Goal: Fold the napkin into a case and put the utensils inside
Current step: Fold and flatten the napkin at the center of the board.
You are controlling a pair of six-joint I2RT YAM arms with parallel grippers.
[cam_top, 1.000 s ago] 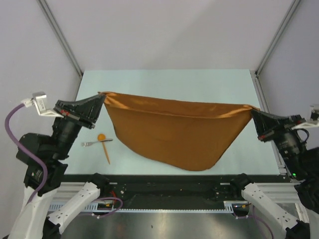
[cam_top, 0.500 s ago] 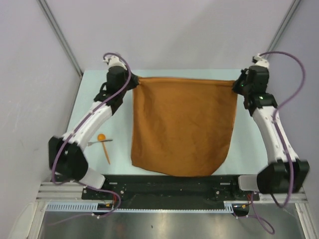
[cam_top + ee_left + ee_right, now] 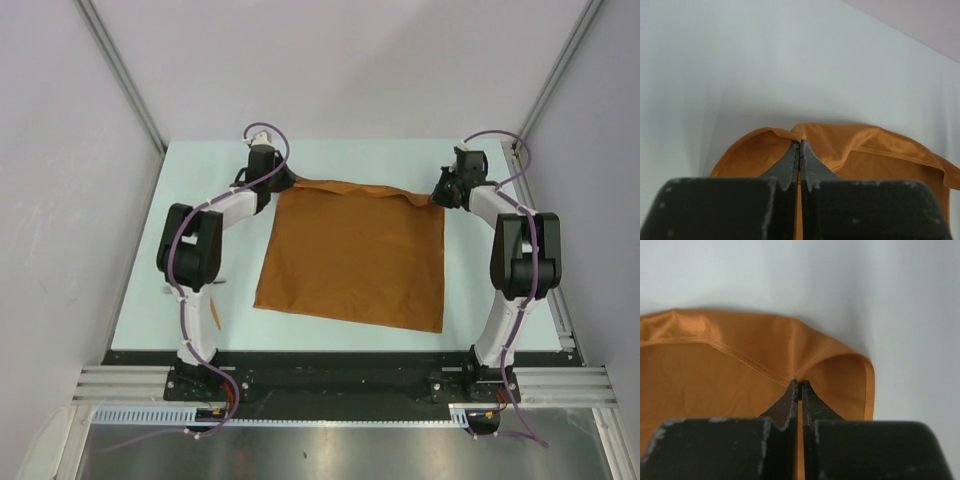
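The rust-orange napkin [image 3: 350,255] lies spread nearly flat on the pale table [image 3: 200,170], with its far edge slightly rumpled. My left gripper [image 3: 287,183] is shut on the napkin's far left corner, and the cloth [image 3: 865,150] bunches around its tips [image 3: 800,142]. My right gripper [image 3: 437,195] is shut on the far right corner, where the hem [image 3: 715,375] folds at its tips [image 3: 799,382]. Of the utensils, only the spoon's orange handle and the ends of the fork show beside the left arm. The spoon's bowl is hidden behind that arm.
Both arms reach far forward over the table, the left arm [image 3: 190,250] along the napkin's left side and the right arm [image 3: 520,255] along its right. Grey walls and frame posts [image 3: 125,80] enclose the table. A black rail [image 3: 330,358] runs along the near edge.
Both arms have stretched from the near side toward the far edge, carrying the napkin's top corners. The cloth, which hung sagging between them, now lies laid out on the table.
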